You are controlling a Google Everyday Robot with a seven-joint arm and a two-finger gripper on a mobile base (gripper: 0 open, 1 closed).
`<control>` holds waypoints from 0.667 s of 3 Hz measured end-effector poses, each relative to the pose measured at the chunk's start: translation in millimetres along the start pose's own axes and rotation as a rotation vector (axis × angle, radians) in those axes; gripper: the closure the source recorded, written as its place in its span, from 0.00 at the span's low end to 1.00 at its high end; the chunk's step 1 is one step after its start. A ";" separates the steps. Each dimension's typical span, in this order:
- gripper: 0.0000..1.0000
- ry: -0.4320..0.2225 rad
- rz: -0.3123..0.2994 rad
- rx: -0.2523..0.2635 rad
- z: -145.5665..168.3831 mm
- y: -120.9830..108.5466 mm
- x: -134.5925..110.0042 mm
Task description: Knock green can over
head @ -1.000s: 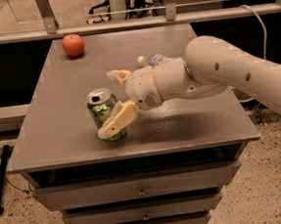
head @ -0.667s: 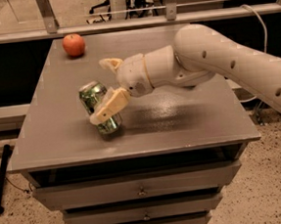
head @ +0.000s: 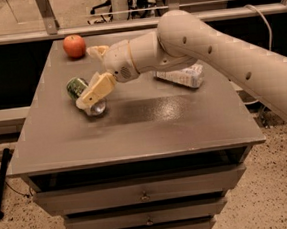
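The green can (head: pixel 80 91) lies tipped over on the grey table (head: pixel 144 126) at the left, its silver end toward the front. My gripper (head: pixel 93 73) reaches in from the right, above and against the can. Its near finger (head: pixel 96 90) lies across the can, and its far finger (head: pixel 97 51) points toward the back. The fingers are spread apart and hold nothing.
A red apple (head: pixel 74 46) sits at the table's back left corner. A clear plastic bottle with a white-blue label (head: pixel 180 76) lies behind my arm near the middle right. Drawers are below the table's front edge. A railing runs behind.
The can stood upright, then tilted left, and now lies on its side. My gripper has swept left and toward the back across the table.
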State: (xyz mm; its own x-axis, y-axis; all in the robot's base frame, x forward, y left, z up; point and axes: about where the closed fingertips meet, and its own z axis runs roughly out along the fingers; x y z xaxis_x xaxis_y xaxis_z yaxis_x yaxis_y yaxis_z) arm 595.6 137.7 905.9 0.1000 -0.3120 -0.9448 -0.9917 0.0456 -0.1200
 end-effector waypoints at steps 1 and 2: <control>0.00 -0.003 0.023 -0.002 -2.1 -1.7 5.1; 0.00 0.005 0.042 0.007 -19.6 3.3 14.9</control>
State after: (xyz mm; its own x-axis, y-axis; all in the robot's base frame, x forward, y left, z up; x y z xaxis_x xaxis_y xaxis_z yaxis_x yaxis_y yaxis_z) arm 592.3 114.6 897.4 0.0581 -0.3141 -0.9476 -0.9944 0.0653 -0.0826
